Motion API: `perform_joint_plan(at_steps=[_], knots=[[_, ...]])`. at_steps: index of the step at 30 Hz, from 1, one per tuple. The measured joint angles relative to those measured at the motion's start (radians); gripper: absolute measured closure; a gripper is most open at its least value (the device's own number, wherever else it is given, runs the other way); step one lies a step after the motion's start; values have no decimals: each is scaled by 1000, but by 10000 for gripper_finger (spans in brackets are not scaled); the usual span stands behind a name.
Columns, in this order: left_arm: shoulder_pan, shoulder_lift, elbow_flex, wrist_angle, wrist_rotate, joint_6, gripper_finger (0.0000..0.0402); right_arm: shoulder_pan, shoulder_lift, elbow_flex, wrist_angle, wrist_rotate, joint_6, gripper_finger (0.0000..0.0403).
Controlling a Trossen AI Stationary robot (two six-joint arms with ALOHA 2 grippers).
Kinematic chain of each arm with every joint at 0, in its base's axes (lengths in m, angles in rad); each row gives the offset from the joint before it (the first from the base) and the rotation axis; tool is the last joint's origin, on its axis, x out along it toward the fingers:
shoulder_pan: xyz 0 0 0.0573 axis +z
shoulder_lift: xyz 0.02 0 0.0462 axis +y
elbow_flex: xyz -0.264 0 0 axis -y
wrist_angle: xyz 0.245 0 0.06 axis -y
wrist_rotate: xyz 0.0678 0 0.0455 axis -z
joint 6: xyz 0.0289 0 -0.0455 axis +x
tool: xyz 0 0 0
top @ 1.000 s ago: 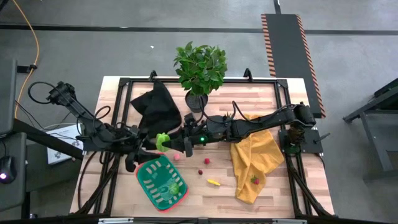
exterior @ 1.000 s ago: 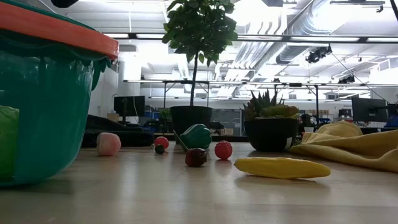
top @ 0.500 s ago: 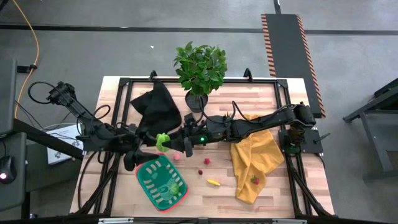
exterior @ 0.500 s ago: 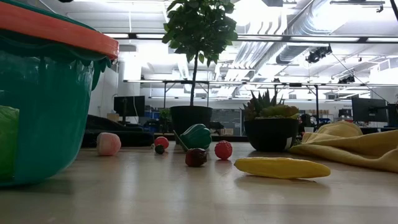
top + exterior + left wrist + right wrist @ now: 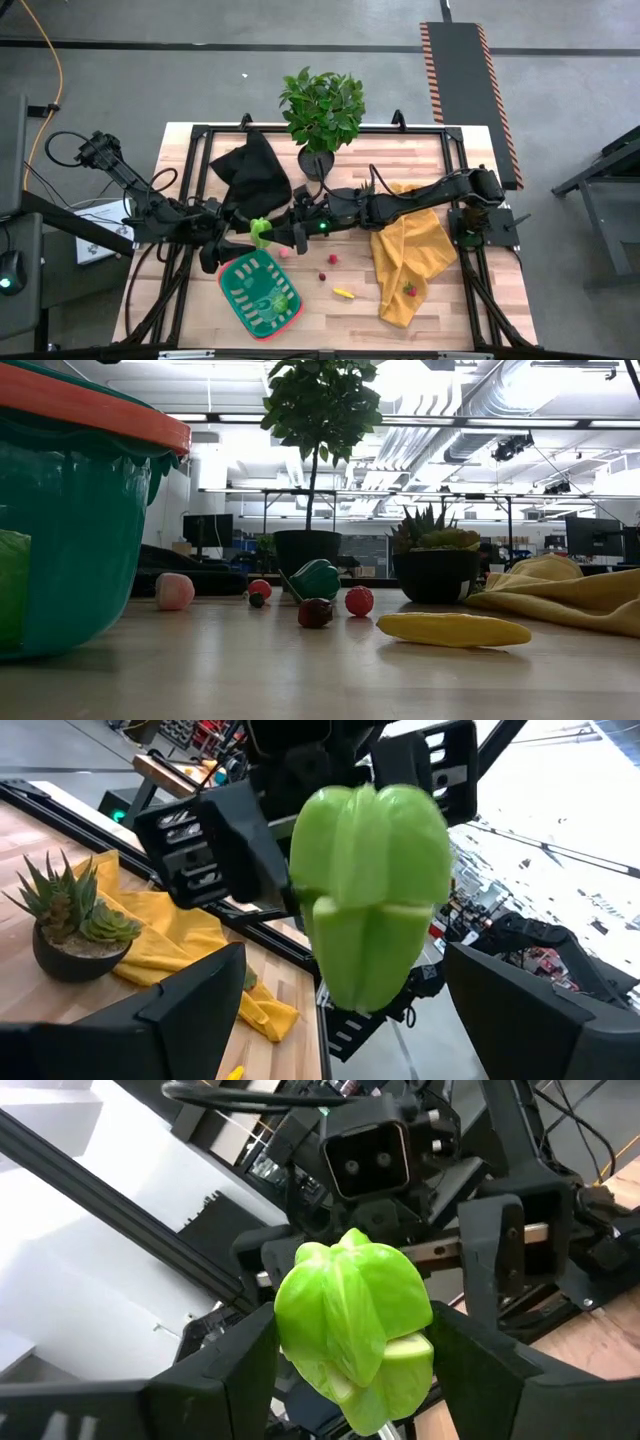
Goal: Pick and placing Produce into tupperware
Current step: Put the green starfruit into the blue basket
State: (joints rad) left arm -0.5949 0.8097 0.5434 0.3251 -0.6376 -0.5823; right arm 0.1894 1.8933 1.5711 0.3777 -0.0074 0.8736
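Note:
A light green toy pepper [image 5: 259, 231] hangs in the air between both grippers, just beyond the tupperware's far corner. My right gripper [image 5: 273, 232] reaches in from the table's right and is shut on it. My left gripper [image 5: 247, 238] faces it from the left, open, its fingers [image 5: 190, 1010] standing wide on either side of the pepper [image 5: 372, 890]. The green tupperware [image 5: 240, 283] with its red rim lies near the table's near edge, a green piece [image 5: 280, 300] inside. Pink [image 5: 285, 252], red [image 5: 332, 259], dark red [image 5: 322, 275] and yellow [image 5: 343, 293] produce lie on the wood. My right gripper pinches the green pepper by its two sides [image 5: 300, 1330] between its two fingers [image 5: 235, 1370]. The fingers come level from the table's right. The pepper is lifted clear of the table, and its free end points toward the left gripper.
A black cloth [image 5: 250, 175] and a large leafy potted plant [image 5: 322, 110] stand at the far side. A small spiky plant [image 5: 435, 565] sits behind the right arm. A yellow cloth [image 5: 410, 255] with a red piece [image 5: 408, 290] on it covers the right part.
My right gripper has held the green pepper almost still, while the left gripper's fingers have opened wider. The produce on the table has stayed where it was.

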Motion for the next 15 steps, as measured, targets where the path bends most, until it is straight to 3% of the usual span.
perform_joint_plan(at_steps=[15], knots=[[0,40,0,41,5,2,76,-2,5,0,26,0,-1,189]])
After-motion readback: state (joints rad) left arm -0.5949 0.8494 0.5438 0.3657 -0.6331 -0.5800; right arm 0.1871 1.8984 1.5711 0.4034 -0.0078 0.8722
